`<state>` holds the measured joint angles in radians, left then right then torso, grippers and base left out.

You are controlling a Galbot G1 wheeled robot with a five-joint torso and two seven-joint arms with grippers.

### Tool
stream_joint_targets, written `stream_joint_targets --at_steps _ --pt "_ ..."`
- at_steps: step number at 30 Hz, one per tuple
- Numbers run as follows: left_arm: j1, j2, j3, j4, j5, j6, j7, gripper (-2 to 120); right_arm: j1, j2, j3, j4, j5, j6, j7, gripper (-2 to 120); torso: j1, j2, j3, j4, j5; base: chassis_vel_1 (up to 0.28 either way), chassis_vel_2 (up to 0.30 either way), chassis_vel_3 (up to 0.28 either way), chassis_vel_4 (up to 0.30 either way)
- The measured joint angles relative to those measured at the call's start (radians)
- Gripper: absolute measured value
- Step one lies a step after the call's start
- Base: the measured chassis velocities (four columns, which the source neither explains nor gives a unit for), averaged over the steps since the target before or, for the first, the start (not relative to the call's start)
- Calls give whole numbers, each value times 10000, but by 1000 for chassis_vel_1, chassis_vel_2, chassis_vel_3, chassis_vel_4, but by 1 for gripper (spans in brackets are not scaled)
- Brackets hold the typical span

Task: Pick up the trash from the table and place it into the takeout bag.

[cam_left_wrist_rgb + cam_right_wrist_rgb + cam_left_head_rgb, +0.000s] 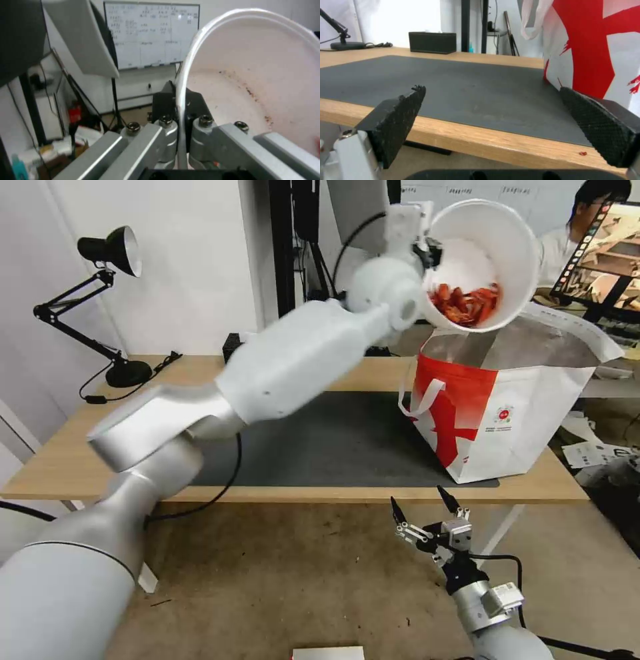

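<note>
My left gripper [432, 250] is shut on the rim of the white bowl [490, 243], held tilted high above the open mouth of the takeout bag [513, 413]. Red scraps [467, 303] lie heaped against the bowl's low side. The left wrist view shows the bowl's rim [181, 100] pinched between the fingers [196, 105], and the stained inner wall [260, 82] beyond. The white-and-red bag stands on the right end of the table [53, 460], partly on the dark grey mat [333, 447]. My right gripper [427, 508] is held open in front of the table's front edge, above table height, near the bag [586, 50].
A black desk lamp [110, 247] stands at the table's back left with its cord trailing. A black tissue box [432, 42] sits at the back edge. One small red crumb [582, 153] lies on the wood near the front edge. Papers and clutter lie right of the table.
</note>
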<state>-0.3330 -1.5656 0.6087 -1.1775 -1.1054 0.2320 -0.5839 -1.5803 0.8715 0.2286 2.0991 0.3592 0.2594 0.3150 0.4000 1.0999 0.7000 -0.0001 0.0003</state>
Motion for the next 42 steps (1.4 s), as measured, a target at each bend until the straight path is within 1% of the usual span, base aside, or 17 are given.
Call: stream_joint_targets --at_steps 1,2,5,8,14,19,22,26,27,29,30,31,34,39,40,41,42 --pt "10 -92 169 143 417 -157 151 0 -1 0 0 0 0 0 0 100 0 0 0 0 0 0 0 0 0" --pt "10 -92 169 143 417 -157 151 0 -1 0 0 0 0 0 0 100 0 0 0 0 0 0 0 0 0" --pt "86 -267 489 426 1285 -383 402 0 0 0 0 0 0 0 0 100 0 0 0 1 -1 0 0 0 0" --pt "191 -322 689 516 1553 -453 474 0 0 0 0 0 0 0 1 100 0 0 0 0 -1 0 0 0 0" --pt "462 -296 894 411 1496 -302 564 0 0 0 0 0 0 0 0 100 0 0 0 2 -2 0 0 0 0" --pt "521 -296 1165 294 1257 -164 819 0 0 0 0 0 0 0 0 100 0 0 0 2 -2 0 0 0 0" --pt "555 -291 1333 159 974 -31 974 0 0 0 0 0 0 0 0 100 0 0 0 1 -2 0 0 0 0" --pt "612 -286 1371 -11 -384 442 908 0 0 0 0 0 -1 0 0 100 0 0 0 1 -2 0 0 0 0" --pt "612 -286 1371 -11 -384 442 908 0 0 0 0 0 -1 0 0 100 0 0 0 1 -2 0 0 0 0" --pt "637 -286 1347 -46 -1214 895 692 0 0 0 0 0 0 0 0 100 0 0 0 0 -2 0 0 0 0" --pt "649 -285 1332 -45 -1458 1062 580 0 0 0 0 0 0 0 0 100 0 0 0 0 -2 0 0 0 0" --pt "649 -285 1332 -45 -1458 1062 580 0 0 0 0 0 0 0 0 100 0 0 0 0 -2 0 0 0 0" --pt "697 -282 1268 22 -2076 1498 314 0 0 0 0 0 0 0 0 100 0 0 0 2 -2 0 0 0 0" --pt "723 -281 1197 155 -2277 1868 230 0 0 0 0 0 0 0 0 100 0 0 0 1 -2 0 0 0 0" --pt "735 -280 1180 158 -2331 1922 228 3 0 0 0 0 0 0 0 100 0 0 0 2 -3 0 0 0 0" --pt "756 -279 1146 118 -2441 2041 227 9 -1 0 0 0 0 0 0 100 0 0 0 2 -3 0 0 0 0" --pt "776 -277 1121 52 -2533 2145 227 11 0 0 0 0 0 0 0 100 0 0 0 3 -3 0 0 0 0"
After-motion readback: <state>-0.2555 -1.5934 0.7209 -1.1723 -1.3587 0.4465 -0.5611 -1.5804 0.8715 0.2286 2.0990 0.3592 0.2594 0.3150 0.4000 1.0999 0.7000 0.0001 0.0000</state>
